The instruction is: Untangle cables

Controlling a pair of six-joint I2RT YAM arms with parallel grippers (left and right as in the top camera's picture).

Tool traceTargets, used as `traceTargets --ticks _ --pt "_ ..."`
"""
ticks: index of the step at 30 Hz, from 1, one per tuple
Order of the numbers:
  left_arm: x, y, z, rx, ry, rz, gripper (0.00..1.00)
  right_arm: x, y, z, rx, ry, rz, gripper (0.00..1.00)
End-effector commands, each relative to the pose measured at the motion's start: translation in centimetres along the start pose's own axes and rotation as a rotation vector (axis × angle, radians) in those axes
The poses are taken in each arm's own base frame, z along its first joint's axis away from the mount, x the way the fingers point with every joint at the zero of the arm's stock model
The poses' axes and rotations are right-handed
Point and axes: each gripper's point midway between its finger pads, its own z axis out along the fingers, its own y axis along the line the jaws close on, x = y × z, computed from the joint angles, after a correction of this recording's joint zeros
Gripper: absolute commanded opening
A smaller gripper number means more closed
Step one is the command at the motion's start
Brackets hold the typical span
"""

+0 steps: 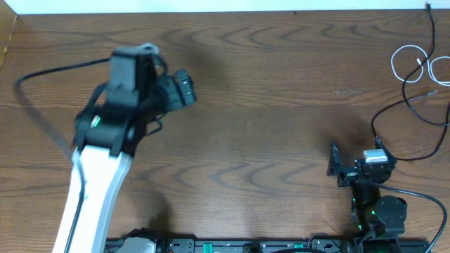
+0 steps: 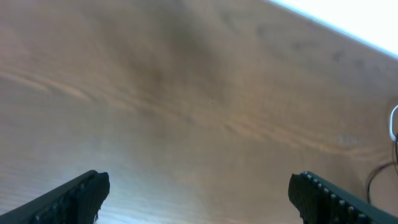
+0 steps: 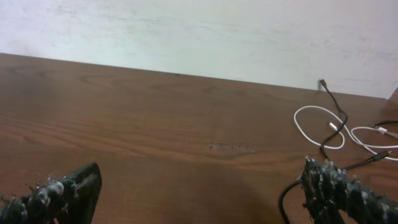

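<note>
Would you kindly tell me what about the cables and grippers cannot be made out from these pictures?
1. White cable: overhead, the right edge cuts off its second loop.
2. Black cable: overhead and right wrist, too thin to tell which cable lies on top at crossings.
3. Left wrist: only blurred slivers of cable at the right edge.
4. Left gripper: overhead, motion-blurred.

Even lighting; left wrist view motion-blurred throughout.

No readable text, labels or numbers; left-wrist view blurred.
</note>
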Motion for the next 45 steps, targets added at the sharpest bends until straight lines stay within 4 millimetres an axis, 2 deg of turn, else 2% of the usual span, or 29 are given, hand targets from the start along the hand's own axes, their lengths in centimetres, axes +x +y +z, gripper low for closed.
traceTargets --ticks 1,3,9,16,25,38,45 --pt "-1.5 2.0 -2.8 -0.041 -0.156 0.105 0.98 0.1 0.1 0.0 -0.005 0.001 0.012 0.99" --pt "-1.9 2.4 -4.1 -0.017 -0.241 0.142 0.98 0.1 0.1 0.0 -0.005 0.001 0.012 0.99" --pt "-1.3 3.7 -6.8 0.029 -0.483 0.249 0.98 0.1 0.1 0.0 -0.005 0.001 0.012 0.99" --pt "0.6 5.0 -7.8 0.043 -0.716 0.32 0.98 0.1 0.1 0.0 -0.005 0.001 0.012 0.99" --pt "3.5 6.3 -5.8 0.075 -0.862 0.338 0.98 0.1 0.1 0.0 -0.005 0.001 0.012 0.99" --pt "7.8 8.6 -2.2 0.056 -0.848 0.348 0.98 0.1 0.1 0.0 -0.005 0.001 0.012 0.99" --pt "9.3 9.5 -1.2 0.052 -0.867 0.348 0.98 0.1 0.1 0.0 -0.005 0.001 0.012 0.99"
